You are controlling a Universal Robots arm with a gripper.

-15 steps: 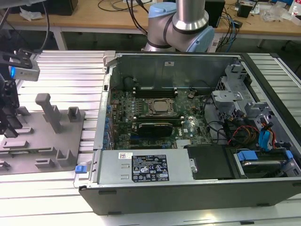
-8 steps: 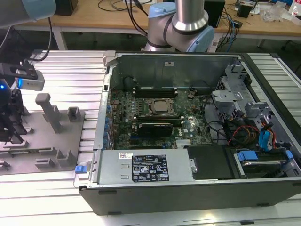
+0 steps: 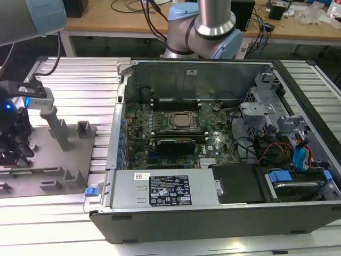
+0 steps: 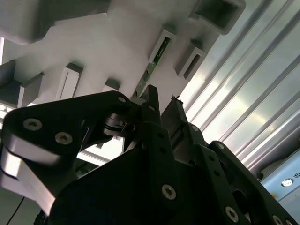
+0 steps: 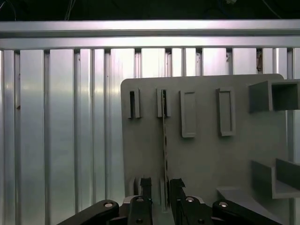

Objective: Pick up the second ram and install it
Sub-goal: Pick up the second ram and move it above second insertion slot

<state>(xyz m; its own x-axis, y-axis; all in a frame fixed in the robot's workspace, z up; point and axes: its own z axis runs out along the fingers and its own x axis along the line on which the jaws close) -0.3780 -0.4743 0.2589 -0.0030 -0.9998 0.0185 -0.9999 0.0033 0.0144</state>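
First wrist view: the second ram point(image 5: 165, 140) is seen edge-on as one thin strip. It stands on the grey fixture plate point(image 5: 211, 164), with its far end seated in a narrow pocket. The gripper point(image 5: 161, 181) is placed over the near end of the stick, one finger on each side. A gap is seen between each finger and the stick, so the pincer is noted as released, with nothing grasped.

Second wrist view: the same stick point(image 4: 150, 71) is seen from low down, and here its green edge is shown (a colour not made out from above). It is also shown leading from its pocket down to the two fingertips point(image 4: 152, 96).

Exterior view: the wider setting is recorded. The arm point(image 3: 213, 21) is bent over to the exterior view's left, where the plate lies on the slotted aluminium table point(image 3: 80, 80). The open computer case point(image 3: 176, 213) is set close beside the plate, to the exterior view's right, and the CPU socket point(image 3: 178, 121) is seen on its board.

Counts, first wrist view:
- one ram stick
- two fingers
- four pockets point(image 5: 187, 115) in one row, two narrow and two wider; the stick is held in the narrow one next to the wider pair
- two box-shaped blocks point(image 5: 262, 96) at the plate's side
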